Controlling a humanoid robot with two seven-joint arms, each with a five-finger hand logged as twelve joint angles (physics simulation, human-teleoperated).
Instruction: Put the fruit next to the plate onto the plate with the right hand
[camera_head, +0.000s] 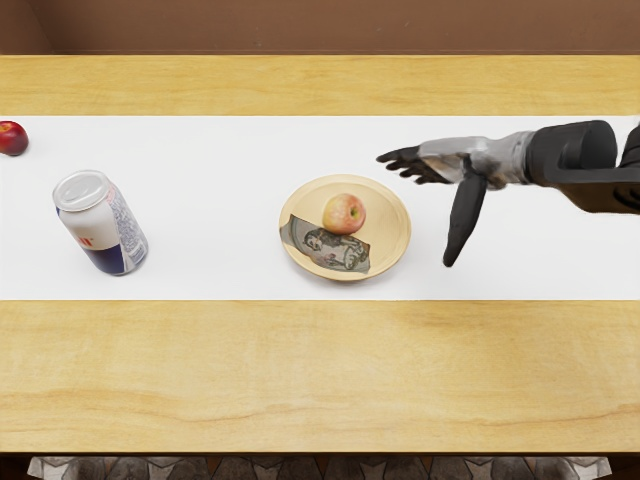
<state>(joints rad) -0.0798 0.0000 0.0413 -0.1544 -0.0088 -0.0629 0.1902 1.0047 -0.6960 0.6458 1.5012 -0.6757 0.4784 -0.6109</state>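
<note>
Risk: the apple (344, 213) sits loose on the shallow plate (392, 225) on the desk (300, 370), so a low leftward sweep of the right hand (452, 165) could clip the rim and roll it off. Fingers (400, 157) spread wide, holding nothing; the apple lies left of the fingertips, apart from them, with one digit hanging down just beside the plate's right rim
</note>
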